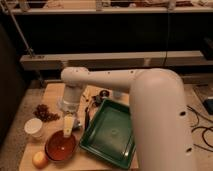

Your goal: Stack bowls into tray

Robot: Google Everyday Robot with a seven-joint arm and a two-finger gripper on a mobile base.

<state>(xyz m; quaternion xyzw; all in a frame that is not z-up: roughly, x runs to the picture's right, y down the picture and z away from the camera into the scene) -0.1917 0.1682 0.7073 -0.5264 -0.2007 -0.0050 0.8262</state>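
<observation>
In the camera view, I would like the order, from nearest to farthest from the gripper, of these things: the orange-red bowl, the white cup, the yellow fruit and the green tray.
The gripper hangs over the bowl's far rim.
1. Orange-red bowl: directly beneath it.
2. White cup: at the left. Green tray: at the right. These two are too close to rank.
3. Yellow fruit: near the table's front left corner.
</observation>
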